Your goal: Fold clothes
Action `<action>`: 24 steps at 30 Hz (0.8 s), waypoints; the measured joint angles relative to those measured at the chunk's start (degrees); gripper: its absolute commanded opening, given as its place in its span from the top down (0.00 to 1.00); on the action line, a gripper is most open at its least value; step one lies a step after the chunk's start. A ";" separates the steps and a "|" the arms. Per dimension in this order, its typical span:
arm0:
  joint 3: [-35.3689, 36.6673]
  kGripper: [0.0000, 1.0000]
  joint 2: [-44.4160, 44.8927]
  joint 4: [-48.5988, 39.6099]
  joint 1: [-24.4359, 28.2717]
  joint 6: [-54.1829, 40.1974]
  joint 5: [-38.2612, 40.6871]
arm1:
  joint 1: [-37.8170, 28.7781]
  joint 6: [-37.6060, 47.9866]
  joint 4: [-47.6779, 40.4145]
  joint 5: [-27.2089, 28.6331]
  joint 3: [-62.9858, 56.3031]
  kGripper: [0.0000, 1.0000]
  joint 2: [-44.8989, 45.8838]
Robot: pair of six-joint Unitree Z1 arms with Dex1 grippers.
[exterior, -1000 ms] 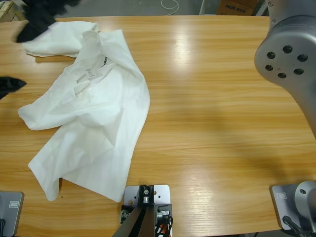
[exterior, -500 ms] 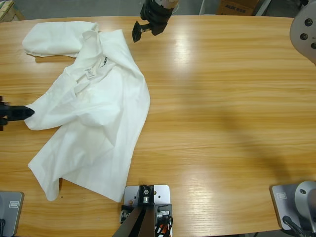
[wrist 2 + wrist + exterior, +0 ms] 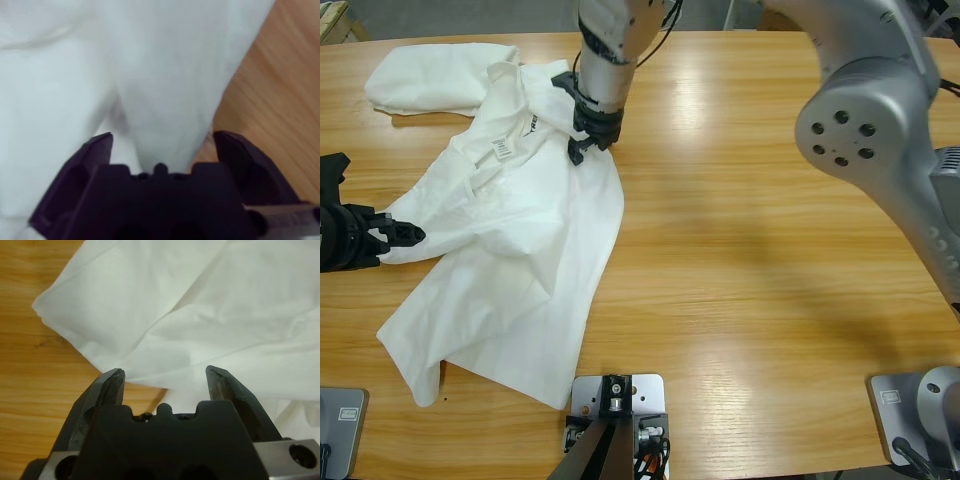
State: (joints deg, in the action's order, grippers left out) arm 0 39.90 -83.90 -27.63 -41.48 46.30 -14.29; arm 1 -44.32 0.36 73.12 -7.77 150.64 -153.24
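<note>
Shirt (image 3: 520, 240) crumpled on table (image 3: 770, 250), long axis diagonal. Left gripper (image 3: 405, 234) at sleeve edge, jaws apart. Right gripper (image 3: 585, 148) over shoulder edge, jaws apart, fabric between. Both near.

The long wooden tabletop (image 3: 770, 250) carries a crumpled white T-shirt (image 3: 520, 250) spread flat over its left part, collar and neck label (image 3: 502, 149) turned up, small black lettering (image 3: 532, 124) just beside the collar. A second bunch of white T-shirt fabric (image 3: 425, 78) lies touching the first shirt's collar end, towards the tabletop's far left corner.
</note>
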 measured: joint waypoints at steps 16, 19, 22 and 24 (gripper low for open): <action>1.32 1.00 -4.17 6.51 0.00 -11.61 0.16 | 0.99 -3.48 0.10 1.41 0.06 1.00 -0.11; 1.44 1.00 -5.48 6.57 0.00 -12.57 0.29 | 2.30 -4.89 -0.56 2.70 0.06 1.00 -0.06; 1.44 1.00 -6.88 6.57 0.00 -12.83 0.68 | 4.52 -9.04 -3.77 2.92 0.06 1.00 -0.06; 1.46 0.79 -7.81 6.57 0.00 -13.13 0.84 | 5.67 -11.74 -7.19 2.64 0.06 1.00 -0.06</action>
State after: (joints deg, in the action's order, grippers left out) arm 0 41.36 -91.71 -21.06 -41.48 33.17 -13.46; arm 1 -38.65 -11.37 65.94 -5.13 150.69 -153.30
